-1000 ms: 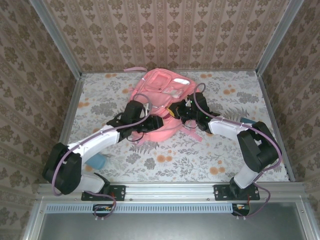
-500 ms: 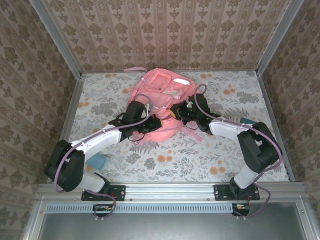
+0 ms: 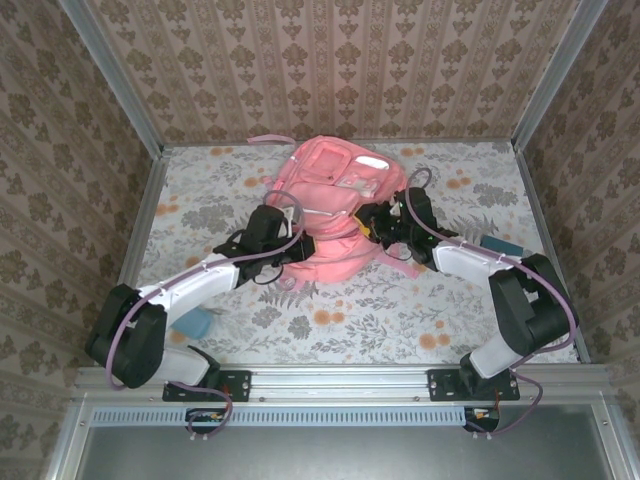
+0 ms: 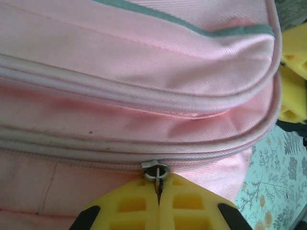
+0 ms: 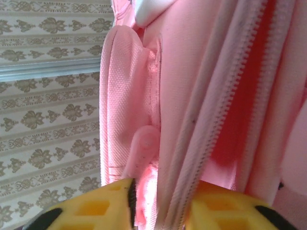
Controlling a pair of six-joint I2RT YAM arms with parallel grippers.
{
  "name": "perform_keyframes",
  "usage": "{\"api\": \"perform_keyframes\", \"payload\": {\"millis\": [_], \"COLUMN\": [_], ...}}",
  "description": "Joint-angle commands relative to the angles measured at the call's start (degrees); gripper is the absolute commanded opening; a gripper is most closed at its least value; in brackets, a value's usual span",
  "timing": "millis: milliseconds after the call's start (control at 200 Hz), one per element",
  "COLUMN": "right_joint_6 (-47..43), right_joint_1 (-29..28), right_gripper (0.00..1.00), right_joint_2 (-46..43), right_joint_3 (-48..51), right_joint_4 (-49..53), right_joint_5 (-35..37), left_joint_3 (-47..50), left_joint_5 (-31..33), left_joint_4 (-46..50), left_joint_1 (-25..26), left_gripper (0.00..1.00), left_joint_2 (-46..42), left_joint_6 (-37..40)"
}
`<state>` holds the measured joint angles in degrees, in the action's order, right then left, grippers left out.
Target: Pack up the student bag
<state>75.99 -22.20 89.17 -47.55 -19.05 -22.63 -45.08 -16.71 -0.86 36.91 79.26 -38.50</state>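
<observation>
The student bag (image 3: 335, 195), a large pink backpack with a white patch, lies in the middle of the table. In the left wrist view its zip lines (image 4: 144, 103) run across, and my left gripper (image 4: 159, 189) is shut on the small metal zip pull (image 4: 156, 171) at the bag's near left side. From above, that gripper (image 3: 300, 247) sits against the bag's lower edge. My right gripper (image 5: 160, 203) stands at the bag's right side (image 3: 378, 222), jaws parted, with a zip edge (image 5: 192, 158) and pink fabric between its yellow fingers.
A blue object (image 3: 197, 322) lies by the left arm near the front. A teal item (image 3: 497, 245) is partly covered by the right arm. A pink strap (image 3: 270, 139) trails to the back wall. Patterned walls enclose the floral table (image 3: 330, 325).
My left gripper has closed on the zip pull. The right gripper's jaws have parted, and the right arm and bag have shifted right.
</observation>
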Motion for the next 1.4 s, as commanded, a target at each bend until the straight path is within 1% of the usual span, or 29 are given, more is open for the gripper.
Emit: {"api": "perform_keyframes", "payload": {"millis": [0,215,325,375,460,485,570,640,700,830,895,935,1050,1120,1180,1220,1260,1305,1335,1370,1395], "right_joint_6": [-0.47,3.36,3.73,3.73,3.9,3.99,4.0,3.13,1.76,-1.49,-3.44,-4.82,-7.81,-9.08,-10.25,-10.8,-10.95,-10.57,-9.92,-8.99,-8.29], "right_joint_1": [-2.38,-5.93,-7.5,-7.92,-8.08,-8.04,-8.04,-7.8,-7.04,-3.95,-2.24,-1.16,2.43,4.45,5.8,6.42,6.72,6.66,6.65,6.42,6.39], "right_gripper": [0.51,0.52,0.57,0.56,0.51,0.49,0.32,0.18,0.11,0.04,0.03,0.03,0.02,0.02,0.03,0.05,0.09,0.18,0.27,0.4,0.47], "right_joint_2": [-2.4,-3.45,-4.67,-4.81,-4.28,-4.05,-3.35,-3.77,-4.81,-8.27,-9.09,-11.35,-11.67,-10.94,-10.19,-9.9,-9.89,-9.89,-9.89,-10.09,-10.27], "right_joint_3": [-0.31,1.36,1.89,2.02,2.03,1.94,1.68,1.59,1.49,2.47,2.72,2.51,1.64,1.08,0.33,0.02,-0.15,-0.26,-0.11,0.31,0.62], "right_joint_4": [0.31,-1.2,-1.04,-1.14,-1.7,-1.66,-1.75,-0.02,2.6,6.13,7.94,9.02,11.07,11.0,11.7,11.75,11.84,11.63,11.22,10.61,10.06], "right_joint_5": [1.06,2.21,4.6,5.43,5.58,5.58,5.14,5.72,6.27,6.64,6.34,5.62,2.53,0.6,-0.19,-0.5,-0.57,-0.54,-0.62,-0.57,-0.63], "left_joint_3": [-3.43,-6.02,-6.95,-6.92,-6.95,-7.03,-6.95,-6.8,-6.45,-2.95,-0.5,1.05,3.78,4.25,3.77,3.18,2.39,1.57,0.92,0.07,-0.51], "left_joint_5": [-2.9,-5.32,-4.83,-4.88,-4.99,-5.0,-3.97,-0.9,1.93,4.05,4.05,4.05,2.96,1.52,0.3,-1.21,-2.82,-4.39,-5.08,-5.26,-5.34], "left_joint_4": [-5.47,-7.74,-7.75,-8.3,-8.65,-8.63,-7.59,-4.51,-1.04,2.46,2.81,2.82,1.55,0.08,-1.76,-2.97,-4.4,-5.77,-6.33,-6.61,-6.52], "left_joint_1": [3.29,7.71,8.78,8.93,9.05,9.1,9.17,9.07,8.6,5.69,3.61,2.29,-1.81,-3.83,-4.46,-4.47,-4.27,-3.69,-3.16,-2.22,-1.54], "left_gripper": [0.0,0.0,0.0,0.0,0.0,0.0,0.0,0.0,0.0,0.0,0.0,0.0,0.0,0.0,0.0,0.0,0.0,0.0,0.0,0.0,0.0], "left_joint_2": [1.21,2.91,4.18,4.55,4.92,4.93,4.36,3.11,1.94,-0.98,-2.47,-3.41,-4.64,-4.5,-4.02,-3.54,-3.0,-2.36,-1.99,-1.78,-1.67], "left_joint_6": [5.71,7.19,7.04,6.95,6.65,6.76,7.23,8.36,9.23,10.24,10.59,10.87,11.58,11.87,12.47,12.91,12.93,12.91,13.26,13.71,14.22]}}
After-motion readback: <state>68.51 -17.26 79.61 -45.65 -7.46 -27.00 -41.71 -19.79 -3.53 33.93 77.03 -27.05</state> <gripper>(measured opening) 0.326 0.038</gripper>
